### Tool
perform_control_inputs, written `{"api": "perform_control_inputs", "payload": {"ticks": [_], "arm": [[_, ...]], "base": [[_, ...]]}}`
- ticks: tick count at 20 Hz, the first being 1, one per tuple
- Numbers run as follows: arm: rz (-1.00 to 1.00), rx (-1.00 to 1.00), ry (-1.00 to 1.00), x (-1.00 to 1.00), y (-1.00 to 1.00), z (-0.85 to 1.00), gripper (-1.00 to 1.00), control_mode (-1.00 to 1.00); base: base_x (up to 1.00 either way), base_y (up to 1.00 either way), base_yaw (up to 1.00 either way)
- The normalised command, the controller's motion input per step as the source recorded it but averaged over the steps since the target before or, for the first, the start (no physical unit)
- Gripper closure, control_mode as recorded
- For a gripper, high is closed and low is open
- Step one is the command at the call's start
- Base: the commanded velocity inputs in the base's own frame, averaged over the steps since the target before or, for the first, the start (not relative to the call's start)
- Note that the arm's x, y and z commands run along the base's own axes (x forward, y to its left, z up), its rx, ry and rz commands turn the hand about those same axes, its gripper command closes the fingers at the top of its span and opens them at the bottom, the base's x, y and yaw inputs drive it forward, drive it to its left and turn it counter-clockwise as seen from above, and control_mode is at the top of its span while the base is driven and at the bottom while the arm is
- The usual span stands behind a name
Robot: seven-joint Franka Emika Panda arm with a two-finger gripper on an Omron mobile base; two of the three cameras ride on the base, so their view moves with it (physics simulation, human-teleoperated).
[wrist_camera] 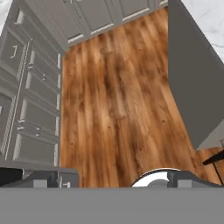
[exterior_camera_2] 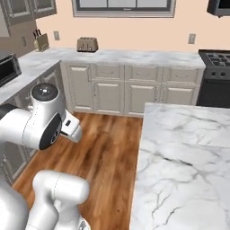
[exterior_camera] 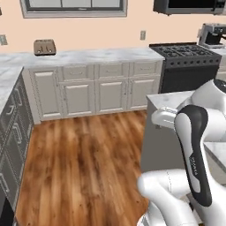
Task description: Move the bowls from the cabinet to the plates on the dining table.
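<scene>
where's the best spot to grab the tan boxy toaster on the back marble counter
Probably from above, jaws across the front and back faces of the tan boxy toaster: it stands upright, broad side facing the room, so that depth looks narrowest.

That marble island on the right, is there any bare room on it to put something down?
Yes. The marble island top is bare across what shows, from its near-left corner toward the stove. The back counter is also free between the toaster and the stove. The far-left corner is busier, with a knife block.
</scene>
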Motion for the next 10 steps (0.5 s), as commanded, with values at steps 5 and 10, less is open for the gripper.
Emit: {"api": "perform_control_inputs", "payload": {"ticks": [5, 10], "arm": [[0.0, 0.0, 0.0, 0.0, 0.0, 0.0, -1.0, 1.0], [0.0, 0.0, 0.0, 0.0, 0.0, 0.0, -1.0, 1.0]], "base": [[0.78, 0.0, 0.03], [0.73, 0.0, 0.02]]}}
